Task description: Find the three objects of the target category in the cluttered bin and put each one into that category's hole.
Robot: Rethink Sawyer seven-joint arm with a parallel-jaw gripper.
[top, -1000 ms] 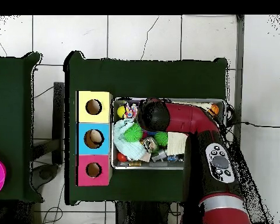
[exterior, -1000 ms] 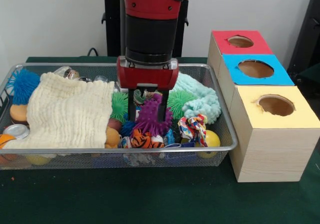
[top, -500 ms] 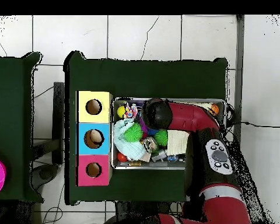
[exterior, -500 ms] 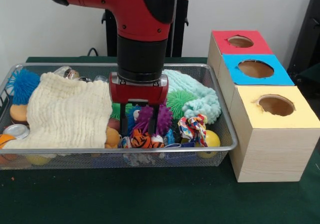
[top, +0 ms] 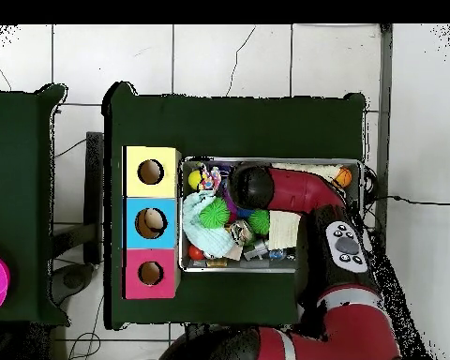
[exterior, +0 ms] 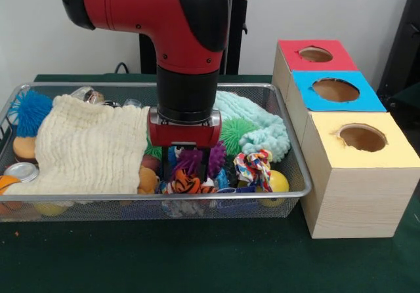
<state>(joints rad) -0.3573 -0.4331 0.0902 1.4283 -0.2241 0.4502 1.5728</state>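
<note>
1. Across the table's middle you see the wire basket (exterior: 289,195), packed with toys, with three boxes beside its right end.
2. Your gripper (exterior: 187,170) is down near the basket's front edge, its fingers spread either side of a purple spiky ball (exterior: 195,162).
3. Crowding it: a tiger-striped toy (exterior: 187,185), a green spiky ball (exterior: 234,133), a rope knot (exterior: 254,166) and a cream cloth (exterior: 88,149).
</note>
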